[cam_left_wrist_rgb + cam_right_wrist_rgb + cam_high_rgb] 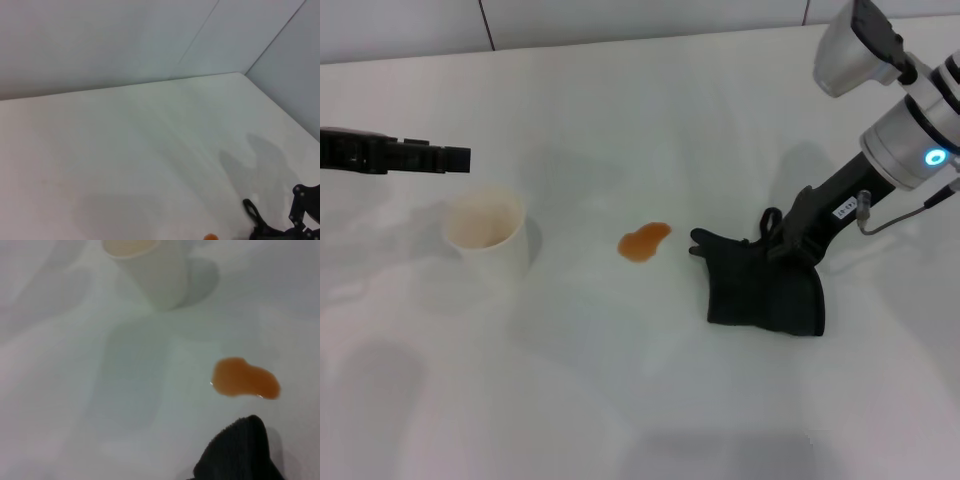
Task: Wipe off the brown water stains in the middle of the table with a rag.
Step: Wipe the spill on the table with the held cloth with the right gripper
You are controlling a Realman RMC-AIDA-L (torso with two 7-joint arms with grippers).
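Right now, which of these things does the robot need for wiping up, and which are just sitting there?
Needed:
- black folded cloth rag, under the right gripper
- small orange-brown liquid stain
- smooth white table

Just there:
- white paper cup
- left gripper, hovering above the cup

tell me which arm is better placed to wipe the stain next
The right. Its claw is down on the rag, just beside the brown stain. The left claw hovers above the paper cup, away from the rag.
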